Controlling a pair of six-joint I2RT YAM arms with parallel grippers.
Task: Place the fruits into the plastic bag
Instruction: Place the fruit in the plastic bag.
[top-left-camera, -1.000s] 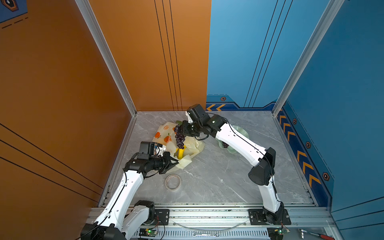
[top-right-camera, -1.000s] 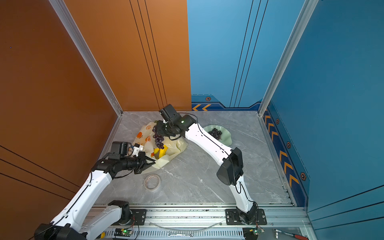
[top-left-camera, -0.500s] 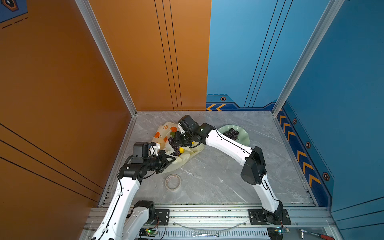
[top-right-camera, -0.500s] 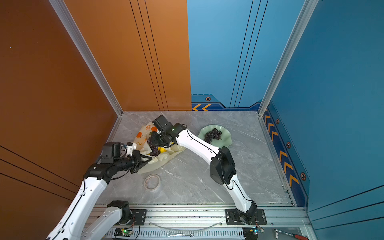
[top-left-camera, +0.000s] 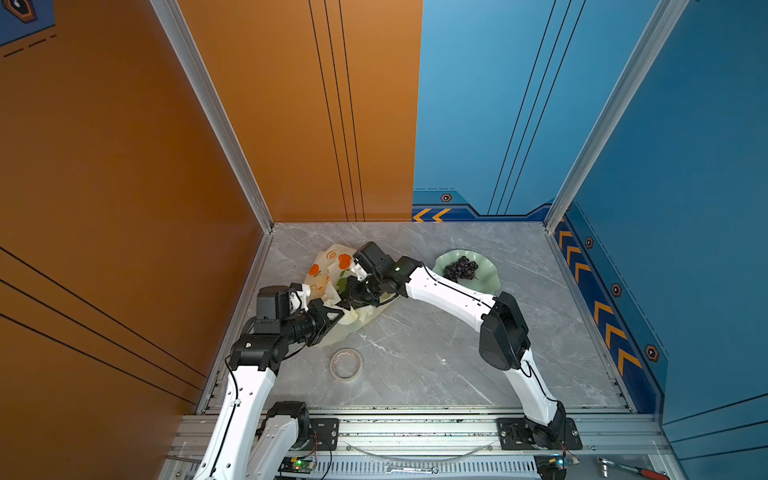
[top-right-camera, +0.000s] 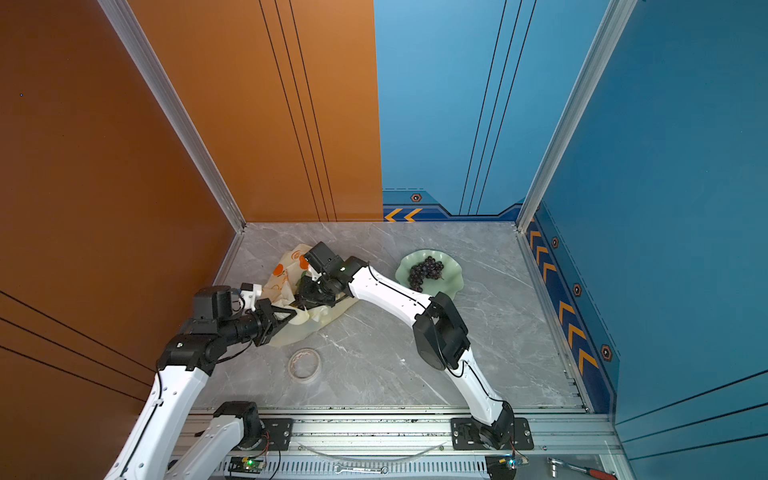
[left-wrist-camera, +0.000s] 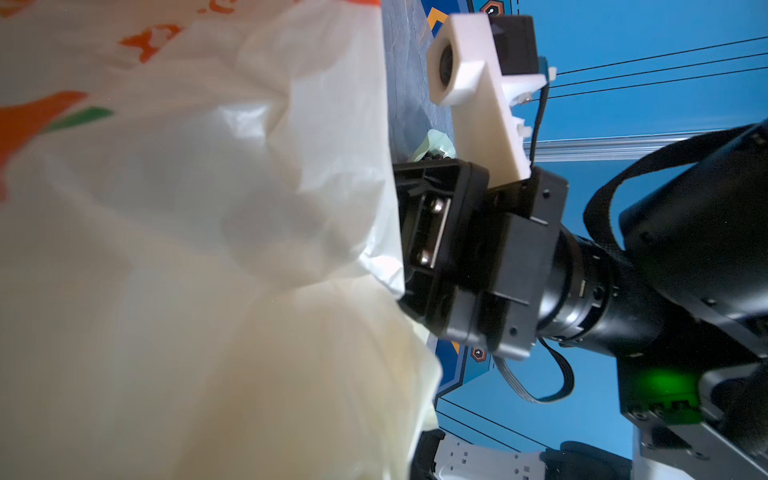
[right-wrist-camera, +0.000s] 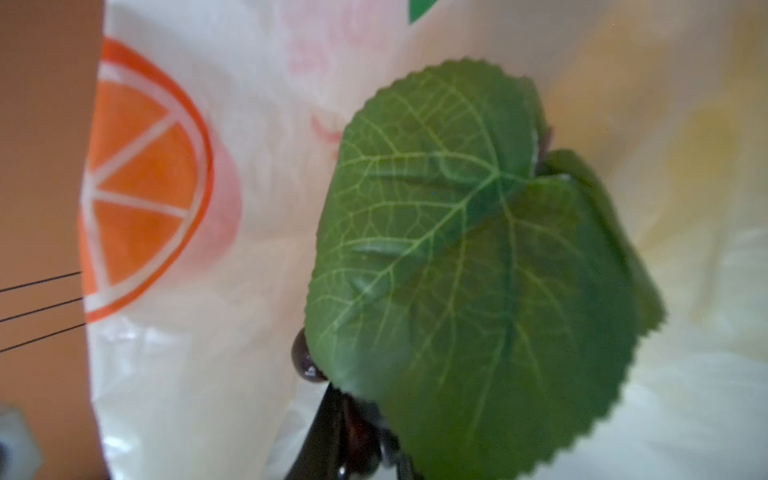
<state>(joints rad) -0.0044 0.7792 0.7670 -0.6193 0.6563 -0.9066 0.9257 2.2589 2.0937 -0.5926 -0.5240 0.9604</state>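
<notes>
- Near the orange wall (top-left-camera: 124, 166), plastic bag (top-left-camera: 328, 275) lies on the surface (top-left-camera: 415, 357), long axis rear-to-front, mouth toward the arms; cream, orange-printed.
- Left gripper (top-left-camera: 338, 313) jaws pinch its rim.
- Right gripper (top-left-camera: 351, 297) jaws grip leafy grapes (right-wrist-camera: 309, 363) inside.

Crinkly cream plastic bag (top-left-camera: 328, 270) lay far left on grey stone-look table (top-left-camera: 436, 332). Pale green wavy-edged dish (top-left-camera: 486, 278) sat well apart to its right, dark purple grapes (top-left-camera: 460, 268) in it. Beige tape roll (top-left-camera: 333, 365) lay before the bag.
</notes>
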